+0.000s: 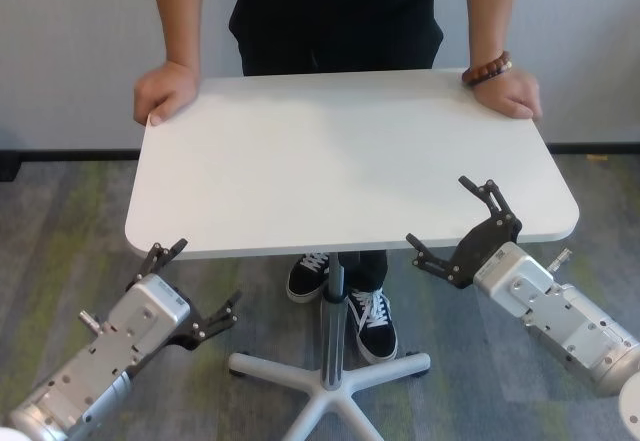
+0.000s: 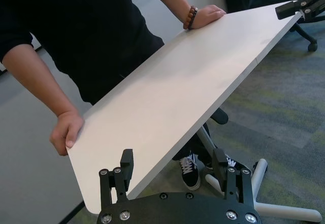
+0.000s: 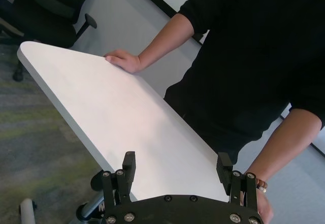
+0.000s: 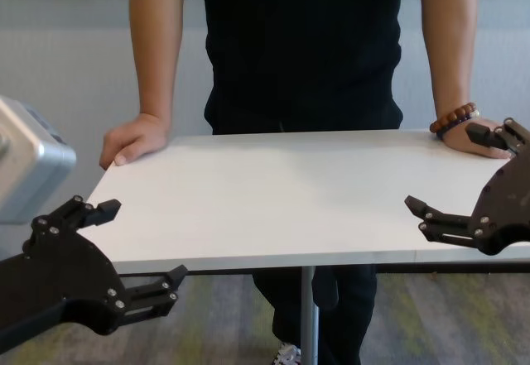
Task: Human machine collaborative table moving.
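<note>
Currently the left gripper [image 1: 186, 286] is spread wide at the near left corner of the table [image 1: 340, 161], one finger above the edge and one below, straddling it without clamping; in the left wrist view the tabletop edge runs between its two fingers [image 2: 125, 166]. Right gripper [image 1: 463, 227] is also spread wide at the near right corner, upper finger over the top surface, lower finger in front of the edge, nothing pinched; can't tell from the frames if either finger actually touches the board. Both arms come in low from the near side, silver forearms angled up toward the corners. Tabletop is white, rectangular with rounded corners, roughly level, sitting on a slim grey post [image 1: 334, 306] with a white star base [image 1: 330, 373] on grey-green carpet [image 1: 70, 221]. The person [image 1: 335, 11] in a black shirt stands at the far edge facing the robot, one hand [image 1: 165, 91] on the far left corner, other hand [image 1: 510, 91] with a bead bracelet [image 1: 487, 68] on the far right corner. Black-and-white sneakers [image 1: 370, 323] show under the table beside the post. Office chair [image 3: 45, 16] is visible in the background of the right wrist view.
</note>
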Controlling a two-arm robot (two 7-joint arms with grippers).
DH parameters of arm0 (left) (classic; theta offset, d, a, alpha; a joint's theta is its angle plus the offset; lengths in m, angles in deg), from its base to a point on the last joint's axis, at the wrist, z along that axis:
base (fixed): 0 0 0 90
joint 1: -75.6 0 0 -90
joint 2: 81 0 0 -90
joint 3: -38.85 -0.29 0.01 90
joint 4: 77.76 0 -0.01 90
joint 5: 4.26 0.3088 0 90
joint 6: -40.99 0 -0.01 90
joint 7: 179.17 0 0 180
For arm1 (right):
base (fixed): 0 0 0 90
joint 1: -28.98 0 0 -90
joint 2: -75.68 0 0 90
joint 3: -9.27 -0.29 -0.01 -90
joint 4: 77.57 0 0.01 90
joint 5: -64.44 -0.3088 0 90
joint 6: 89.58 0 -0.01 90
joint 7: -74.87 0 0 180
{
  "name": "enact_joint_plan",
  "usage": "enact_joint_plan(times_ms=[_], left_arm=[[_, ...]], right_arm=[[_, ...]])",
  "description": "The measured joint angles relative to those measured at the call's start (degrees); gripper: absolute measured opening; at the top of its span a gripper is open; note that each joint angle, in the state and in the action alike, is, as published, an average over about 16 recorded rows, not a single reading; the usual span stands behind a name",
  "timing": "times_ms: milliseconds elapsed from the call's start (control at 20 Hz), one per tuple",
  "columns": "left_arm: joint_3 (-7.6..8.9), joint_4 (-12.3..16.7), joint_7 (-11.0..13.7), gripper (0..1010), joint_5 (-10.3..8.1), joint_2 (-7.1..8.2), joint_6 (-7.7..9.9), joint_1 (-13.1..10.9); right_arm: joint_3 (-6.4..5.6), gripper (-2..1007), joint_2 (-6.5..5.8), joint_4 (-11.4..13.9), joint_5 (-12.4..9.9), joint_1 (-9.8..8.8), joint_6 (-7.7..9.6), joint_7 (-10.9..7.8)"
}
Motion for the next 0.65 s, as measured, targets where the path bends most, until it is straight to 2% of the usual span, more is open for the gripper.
enact_joint_plan(times_ms=[650], left_arm=[[0.05,0.0,0.13,1002,-0.2,-0.05,0.04,0.07]], right_arm=[[0.0,998,0.03,-0.13,-0.37,0.12,-0.15,-0.23]])
